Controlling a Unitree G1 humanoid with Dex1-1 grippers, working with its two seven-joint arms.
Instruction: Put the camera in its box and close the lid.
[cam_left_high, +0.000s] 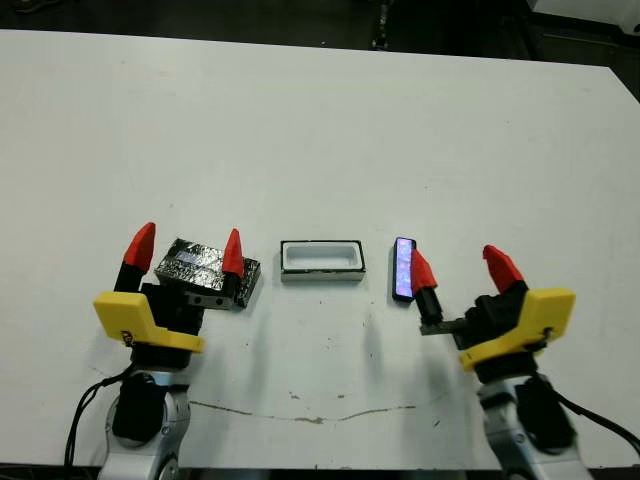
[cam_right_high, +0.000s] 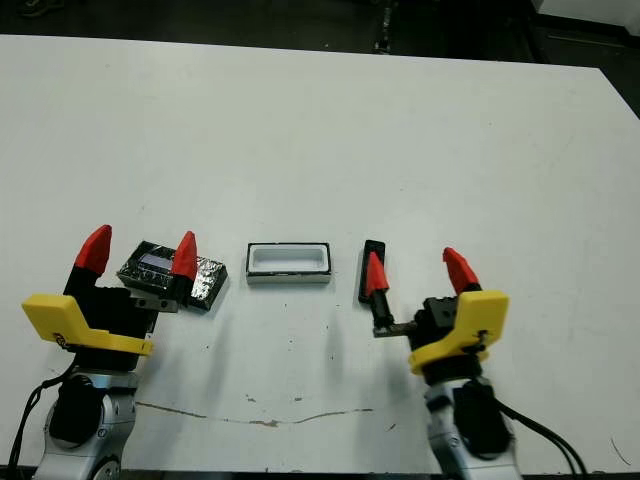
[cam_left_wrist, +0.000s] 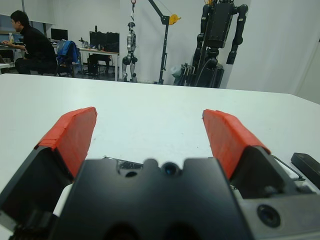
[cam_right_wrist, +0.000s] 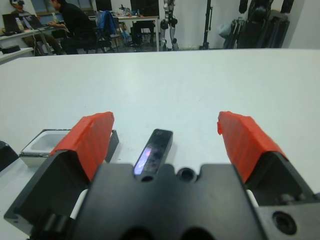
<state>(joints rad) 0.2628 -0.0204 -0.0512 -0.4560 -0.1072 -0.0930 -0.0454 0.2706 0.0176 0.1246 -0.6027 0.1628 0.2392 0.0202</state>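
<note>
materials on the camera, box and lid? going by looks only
Camera: slim black bar, probably plastic, with a glossy face; it reflects bluish-purple.
Box: black rim and sides around a matte white lining; could be card or plastic, cannot tell.
Lid: black with silvery glittery speckles, likely a foil or glitter-paper wrap; base material hidden.

The camera (cam_left_high: 403, 268) has a shiny, smooth face that glows blue and purple, and the box (cam_left_high: 321, 260) has a dull black rim with a smooth white lining inside — it looks like plastic, though that is hard to tell from here. The lid (cam_left_high: 203, 266) is black and sparkly, crinkly like foil. The table (cam_left_high: 320, 140) is smooth, flat white with a few scuff marks — and the fingers (cam_right_wrist: 90, 140) look like dull red rubber on hard black and yellow plastic.
</note>
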